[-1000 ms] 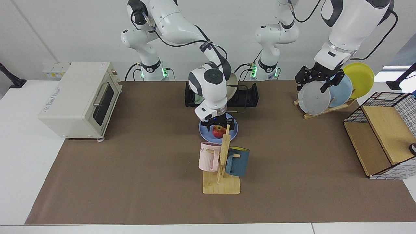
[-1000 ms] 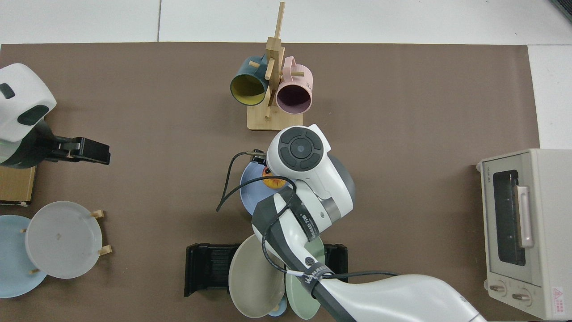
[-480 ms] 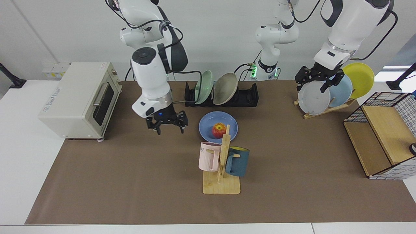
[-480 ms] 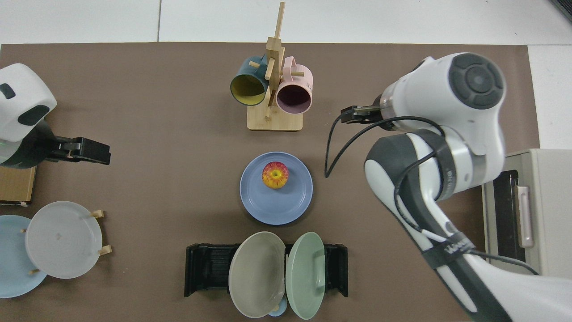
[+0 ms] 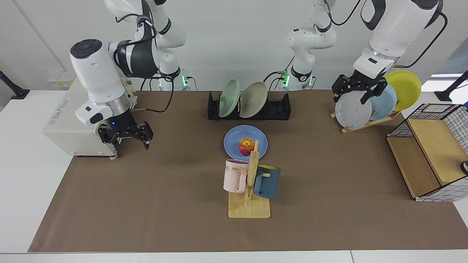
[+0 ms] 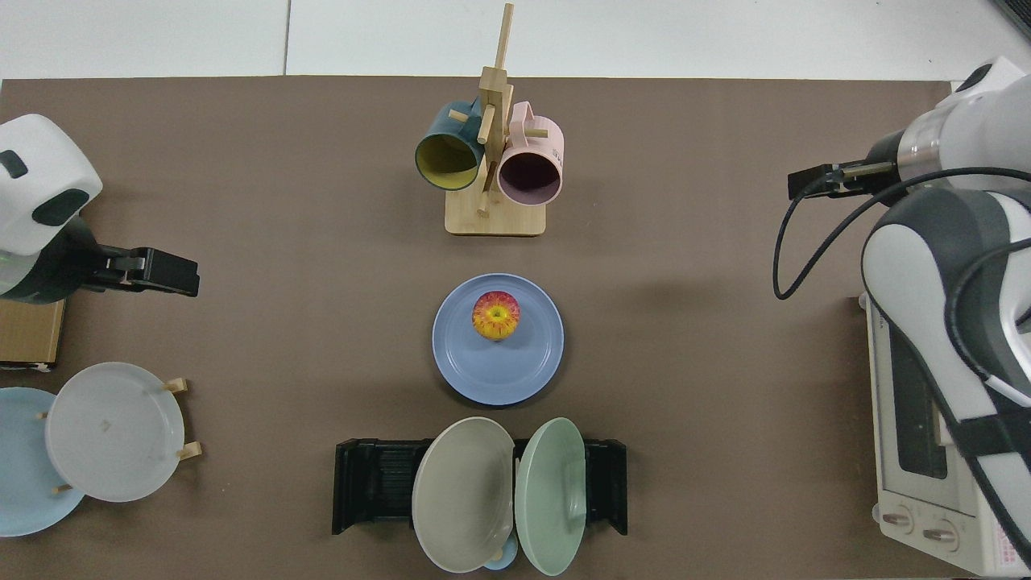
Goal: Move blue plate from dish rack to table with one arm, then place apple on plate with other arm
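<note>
Right hand [image 5: 126,136] empty, fingers spread, hangs beside toaster oven [image 5: 91,109], well apart from blue plate [image 5: 245,142]; left hand [image 5: 356,91] empty, fingers apart, waits over grey plate [image 5: 353,110] on wooden stand; apple [image 5: 246,146] sits on blue plate, flat on counter [image 5: 146,204] between dish rack [image 5: 249,106] and mug tree [image 5: 250,182]; both hands off, so task looks done; count: one apple, two plates in rack, three on stand, two mugs.

The blue plate [image 5: 245,142] with the apple [image 5: 246,146] is open from above and from both sides. The mug tree [image 5: 249,182] stands close on its near side, and the dish rack [image 5: 249,106] blocks its far side.
</note>
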### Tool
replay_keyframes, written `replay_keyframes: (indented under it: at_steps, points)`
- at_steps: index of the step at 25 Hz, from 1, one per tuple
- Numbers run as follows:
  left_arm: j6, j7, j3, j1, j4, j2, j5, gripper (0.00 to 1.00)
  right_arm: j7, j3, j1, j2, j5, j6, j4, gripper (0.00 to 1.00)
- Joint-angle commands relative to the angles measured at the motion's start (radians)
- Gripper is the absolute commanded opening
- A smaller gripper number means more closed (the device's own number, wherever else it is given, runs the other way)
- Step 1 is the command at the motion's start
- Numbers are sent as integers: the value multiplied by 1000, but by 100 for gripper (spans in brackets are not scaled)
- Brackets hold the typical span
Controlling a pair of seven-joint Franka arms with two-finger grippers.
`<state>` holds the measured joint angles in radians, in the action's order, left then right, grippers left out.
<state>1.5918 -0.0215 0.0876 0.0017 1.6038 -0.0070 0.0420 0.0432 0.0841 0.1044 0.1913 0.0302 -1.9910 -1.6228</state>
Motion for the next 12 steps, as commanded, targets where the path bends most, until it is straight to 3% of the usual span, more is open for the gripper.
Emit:
replay_keyframes:
  at_steps: [1,4,8,12]
  points:
    - [0,-3,-6,-12,13,-8,-2,100,72,-11,-34,-33,-16,159,63,100]
    - [0,-1,-6,-11,11,-8,-4,100,86,-10,-43,-88,-10,215,72,100]
    - [0,-1,-6,-12,11,-8,-2,100,72,-12,-65,-162,-4,239,-6,100]
    - [0,-1,-8,-12,11,-8,-2,100,55,-12,-65,-176,0,236,-26,100]
